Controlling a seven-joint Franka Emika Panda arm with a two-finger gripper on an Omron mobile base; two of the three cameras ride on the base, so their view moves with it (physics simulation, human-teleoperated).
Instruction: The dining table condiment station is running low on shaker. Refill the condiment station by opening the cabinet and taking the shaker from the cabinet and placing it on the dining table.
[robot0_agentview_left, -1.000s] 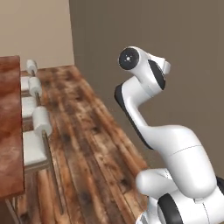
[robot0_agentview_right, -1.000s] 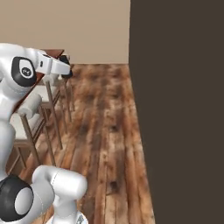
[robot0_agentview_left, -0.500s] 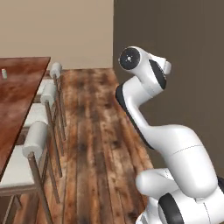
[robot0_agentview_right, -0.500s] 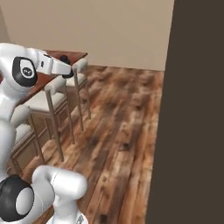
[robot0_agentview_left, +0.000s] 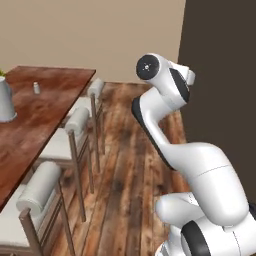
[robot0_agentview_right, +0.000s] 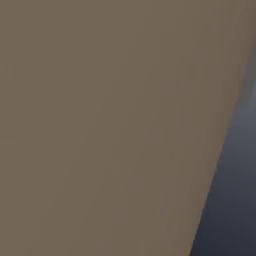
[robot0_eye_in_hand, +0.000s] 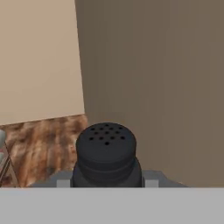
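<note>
One black shaker (robot0_eye_in_hand: 106, 155) clamped between fingers (robot0_eye_in_hand: 151, 178) | dining table (robot0_agentview_left: 37, 117) left

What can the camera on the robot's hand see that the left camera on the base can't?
The hand view alone shows a black shaker with holes in its top, sitting right up against the gripper. The left base view alone shows the dining table, a small pale shaker and a grey vase on it, and the white arm. Both show the plank floor and the beige wall.
</note>
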